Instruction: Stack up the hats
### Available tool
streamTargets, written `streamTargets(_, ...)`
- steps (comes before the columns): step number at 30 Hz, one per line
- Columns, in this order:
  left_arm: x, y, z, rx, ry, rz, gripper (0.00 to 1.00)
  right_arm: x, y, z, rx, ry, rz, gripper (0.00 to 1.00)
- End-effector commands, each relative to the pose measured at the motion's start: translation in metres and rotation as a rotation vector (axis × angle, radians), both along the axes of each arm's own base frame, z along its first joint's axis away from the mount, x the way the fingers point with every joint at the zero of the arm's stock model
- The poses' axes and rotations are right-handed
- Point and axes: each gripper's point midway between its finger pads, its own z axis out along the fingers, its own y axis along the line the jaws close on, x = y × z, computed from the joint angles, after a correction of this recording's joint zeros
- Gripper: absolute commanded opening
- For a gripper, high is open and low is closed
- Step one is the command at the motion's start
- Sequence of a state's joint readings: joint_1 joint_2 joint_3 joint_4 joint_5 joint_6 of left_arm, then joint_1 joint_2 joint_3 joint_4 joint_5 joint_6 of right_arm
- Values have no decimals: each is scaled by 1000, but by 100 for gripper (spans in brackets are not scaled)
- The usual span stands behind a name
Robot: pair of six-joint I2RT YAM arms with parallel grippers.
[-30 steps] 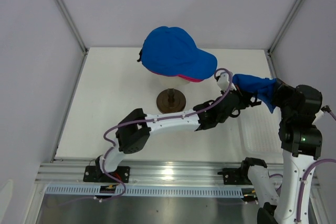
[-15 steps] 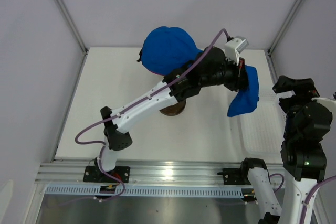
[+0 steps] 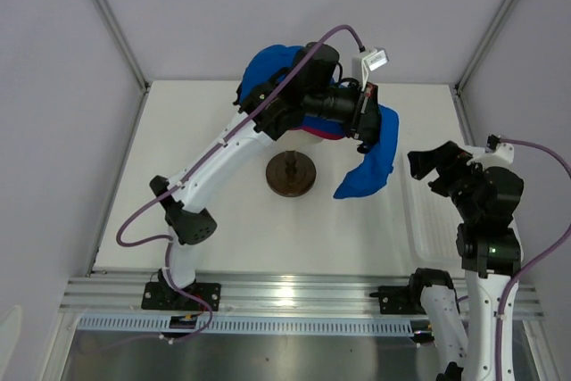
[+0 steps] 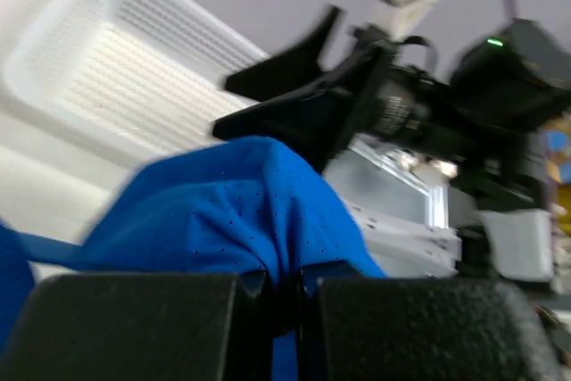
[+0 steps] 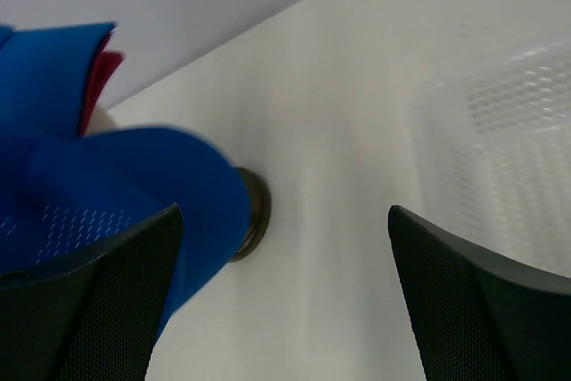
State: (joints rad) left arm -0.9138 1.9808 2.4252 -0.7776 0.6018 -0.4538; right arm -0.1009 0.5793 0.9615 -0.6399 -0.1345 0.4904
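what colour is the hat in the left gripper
Royal blue. The hat in the left gripper shows best in the left wrist view.

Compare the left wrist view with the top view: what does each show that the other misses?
Left wrist only: the close-up of the grip, with the left gripper closed on a fold of the held cap.

Top only: the second cap, also blue, at the back of the table, and the dark stand below it. It also shows that the held cap hangs above the table, between the stand and the tray.

Both: the held cap, the white tray, and the right gripper, open and holding nothing.
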Motion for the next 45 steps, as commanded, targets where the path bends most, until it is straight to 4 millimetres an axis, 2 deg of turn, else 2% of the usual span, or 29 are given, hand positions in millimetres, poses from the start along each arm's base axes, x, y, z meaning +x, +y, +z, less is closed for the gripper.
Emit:
streamTargets(1, -39, 18, 53, -139, 34, -176, 2, -1, 55, 39, -13, -232, 366, 100)
streamTargets(4, -43, 26, 69, -186, 58, -233, 3, -2, 64, 32, -40, -271, 467, 100)
streamTargets(5, -45, 29, 71, -191, 64, -246, 4, -6, 73, 19, -13, -258, 543, 100)
streamTargets(7, -47, 36, 78, -204, 63, -261, 3, -3, 77, 22, 87, -291, 550, 100)
streamTargets(8, -50, 39, 82, -211, 59, -277, 4, 0, 80, 4, 158, -257, 561, 100)
streamTargets(9, -51, 41, 84, -217, 55, -281, 4, 5, 79, 15, 179, -329, 560, 100)
streamTargets(10, -51, 44, 88, -224, 55, -276, 4, 6, 81, 16, 307, -311, 551, 100)
streamTargets(11, -51, 45, 90, -230, 53, -280, 4, 12, 80, -7, 388, -269, 534, 99)
streamTargets(12, -50, 47, 91, -232, 60, -276, 4, 10, 80, 7, 396, -365, 553, 100)
streamTargets(13, -47, 50, 94, -236, 57, -266, 4, 7, 81, 10, 504, -367, 554, 100)
streamTargets(16, -41, 57, 100, -249, 60, -248, 4, 3, 80, 10, 562, -441, 561, 100)
streamTargets(20, -36, 64, 113, -285, 65, -245, 5, 0, 84, 10, 558, -484, 586, 99)
streamTargets(21, -38, 65, 117, -292, 81, -258, 5, -6, 86, 18, 539, -540, 610, 100)
streamTargets(22, -35, 67, 120, -306, 72, -259, 5, -5, 89, 12, 550, -540, 614, 100)
streamTargets(27, -32, 65, 123, -320, 93, -271, 4, -5, 101, 15, 517, -589, 686, 99)
streamTargets(32, -31, 66, 131, -344, 83, -271, 4, 14, 110, -1, 513, -522, 698, 100)
streamTargets(38, -32, 67, 133, -351, 93, -279, 4, 19, 115, 1, 506, -545, 718, 99)
streamTargets(45, -23, 63, 130, -353, 128, -275, 4, 16, 123, 20, 495, -652, 801, 99)
